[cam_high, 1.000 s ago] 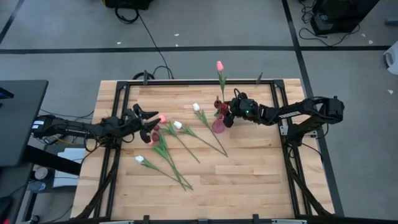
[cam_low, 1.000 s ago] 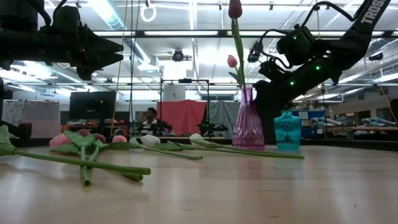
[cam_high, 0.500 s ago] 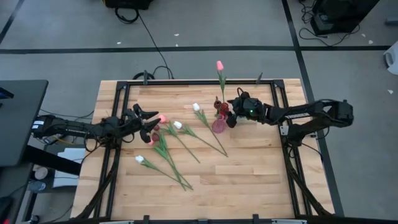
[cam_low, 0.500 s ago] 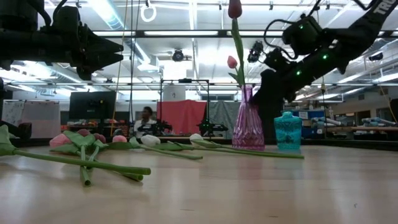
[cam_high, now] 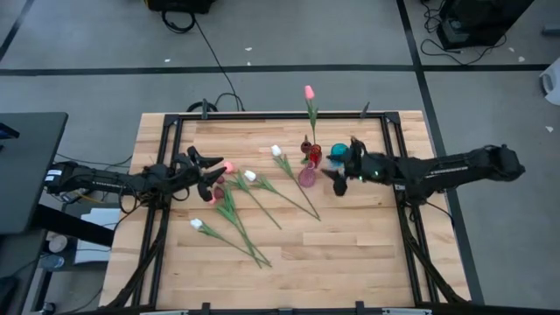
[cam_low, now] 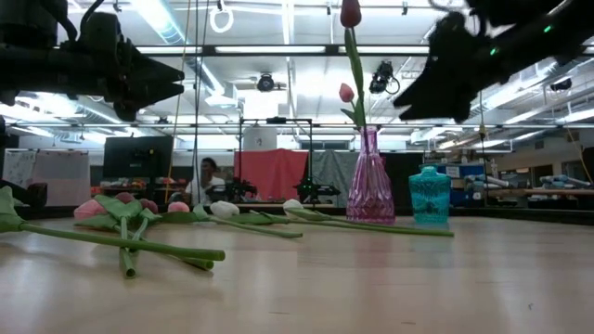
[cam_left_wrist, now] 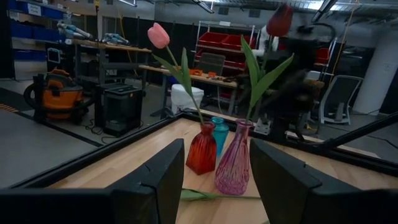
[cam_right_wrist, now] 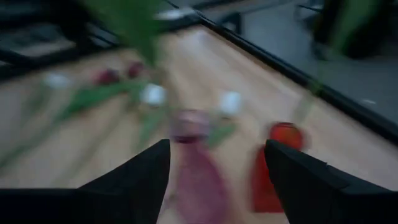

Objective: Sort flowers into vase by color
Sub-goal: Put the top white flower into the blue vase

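Three vases stand near the tabletop's (cam_high: pixel 350 262) middle rear: a pink vase (cam_high: pixel 307 178), a red vase (cam_high: pixel 313 154) just behind it at 12 o'clock, and a teal vase (cam_high: pixel 338 152) beside the red one at 3 o'clock. A pink tulip (cam_high: pixel 309 93) and a maroon tulip (cam_left_wrist: pixel 279 20) stand in them. The right end effector (cam_high: pixel 335 176), fingers wide and empty, hovers at 3 o'clock from the pink vase. The remaining flowers (cam_high: pixel 241 206) lie loose toward 9 o'clock. The left end effector (cam_high: pixel 210 175) hangs over them, partly spread, apparently empty.
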